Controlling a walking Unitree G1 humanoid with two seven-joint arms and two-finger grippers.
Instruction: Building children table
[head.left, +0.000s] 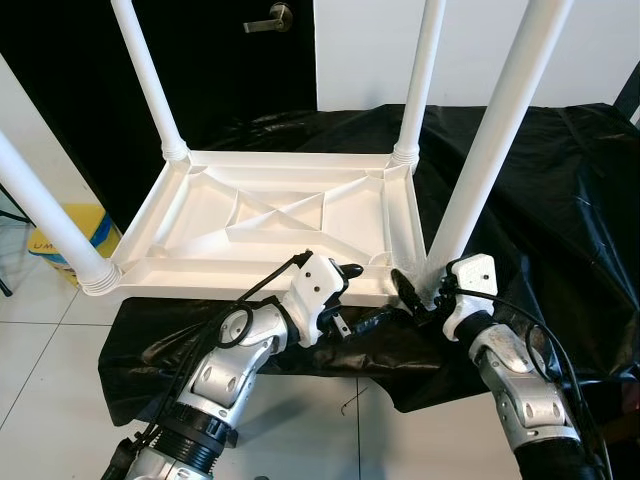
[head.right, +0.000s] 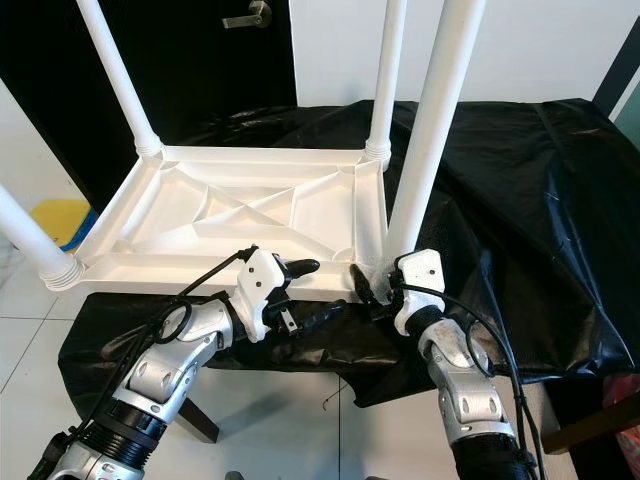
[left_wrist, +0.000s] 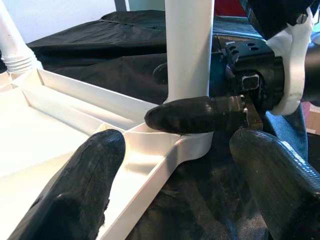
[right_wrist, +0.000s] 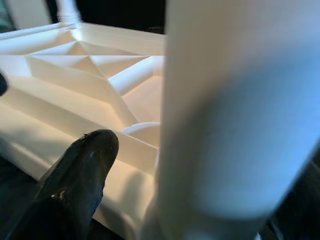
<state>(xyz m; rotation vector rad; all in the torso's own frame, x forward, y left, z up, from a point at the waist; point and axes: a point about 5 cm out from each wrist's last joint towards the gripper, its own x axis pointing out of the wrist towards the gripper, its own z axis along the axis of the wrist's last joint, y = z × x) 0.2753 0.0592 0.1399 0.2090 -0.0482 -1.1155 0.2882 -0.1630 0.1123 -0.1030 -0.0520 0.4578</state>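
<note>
A white plastic table (head.left: 270, 215) lies upside down on a black cloth (head.left: 560, 200), its four legs pointing up. My right gripper (head.left: 425, 290) is at the foot of the near right leg (head.left: 490, 140), open, with the leg between its fingers. In the right wrist view one finger (right_wrist: 80, 170) stands a little off the leg (right_wrist: 235, 110); the other is hidden behind it. My left gripper (head.left: 365, 297) is open astride the table's front rim close to that corner, with one finger (left_wrist: 80, 185) over the ribbed underside and the other (left_wrist: 280, 180) over the cloth.
Three more legs stand at the near left (head.left: 45, 215), far left (head.left: 148, 75) and far right (head.left: 420, 75) corners. A dark door with a lever handle (head.left: 270, 20) is behind. A yellow bin (head.left: 85, 225) sits on the tiled floor at the left.
</note>
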